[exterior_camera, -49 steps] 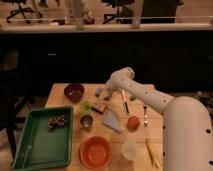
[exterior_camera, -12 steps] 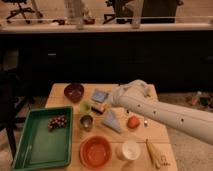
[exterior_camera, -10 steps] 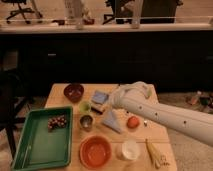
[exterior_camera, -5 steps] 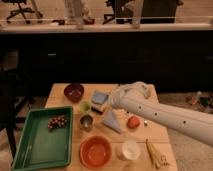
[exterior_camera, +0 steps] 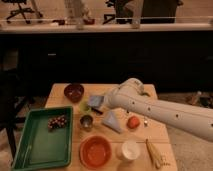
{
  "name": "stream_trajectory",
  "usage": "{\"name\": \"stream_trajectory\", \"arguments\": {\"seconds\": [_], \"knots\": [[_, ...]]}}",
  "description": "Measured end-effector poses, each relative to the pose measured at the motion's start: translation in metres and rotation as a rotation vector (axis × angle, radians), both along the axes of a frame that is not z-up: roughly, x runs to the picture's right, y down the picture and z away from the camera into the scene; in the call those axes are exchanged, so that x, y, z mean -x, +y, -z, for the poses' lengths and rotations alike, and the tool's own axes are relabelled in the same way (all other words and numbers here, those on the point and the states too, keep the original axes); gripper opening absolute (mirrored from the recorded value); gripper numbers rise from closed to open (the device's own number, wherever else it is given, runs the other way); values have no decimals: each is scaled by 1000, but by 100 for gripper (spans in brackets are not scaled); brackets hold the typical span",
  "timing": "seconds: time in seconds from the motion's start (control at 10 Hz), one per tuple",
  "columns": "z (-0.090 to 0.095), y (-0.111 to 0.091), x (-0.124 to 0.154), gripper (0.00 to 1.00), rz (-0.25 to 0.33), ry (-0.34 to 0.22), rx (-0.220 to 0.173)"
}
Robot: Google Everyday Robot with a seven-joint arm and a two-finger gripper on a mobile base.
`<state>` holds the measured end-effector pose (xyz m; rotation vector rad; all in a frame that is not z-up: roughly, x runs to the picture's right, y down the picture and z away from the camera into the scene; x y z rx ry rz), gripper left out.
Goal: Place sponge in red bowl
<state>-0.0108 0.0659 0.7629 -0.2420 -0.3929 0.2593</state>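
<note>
The sponge (exterior_camera: 95,101) is a small blue-grey block at the tip of my arm, left of the table's middle. My gripper (exterior_camera: 101,104) is shut on the sponge and holds it well above the table, between the maroon bowl and the pale triangular piece. The white arm reaches in from the right and hides most of the gripper. The red bowl (exterior_camera: 95,151) is wide, orange-red and empty. It stands at the table's front edge, below and slightly in front of the sponge.
A dark maroon bowl (exterior_camera: 74,91) stands at the back left. A green tray (exterior_camera: 30,150) with grapes (exterior_camera: 57,122) lies at the left. A metal cup (exterior_camera: 86,121), a lime-green piece (exterior_camera: 83,108), a pale triangular piece (exterior_camera: 112,121), an orange ball (exterior_camera: 132,122), a white cup (exterior_camera: 129,150) and a yellow corn cob (exterior_camera: 153,154) surround the red bowl.
The arm has swung from the back of the table and taken hold of the sponge. Over the last second the sponge moved slightly left and toward the front with the gripper.
</note>
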Motion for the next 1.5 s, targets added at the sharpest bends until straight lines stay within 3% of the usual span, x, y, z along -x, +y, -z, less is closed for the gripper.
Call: {"name": "stream_trajectory", "arguments": {"seconds": [0.4, 0.7, 1.1, 1.5], "knots": [[17, 16, 11, 0, 106, -10, -10], [37, 44, 11, 0, 171, -20, -10], [40, 77, 7, 0, 224, -23, 32], [46, 117, -3, 0, 227, -17, 82]]}}
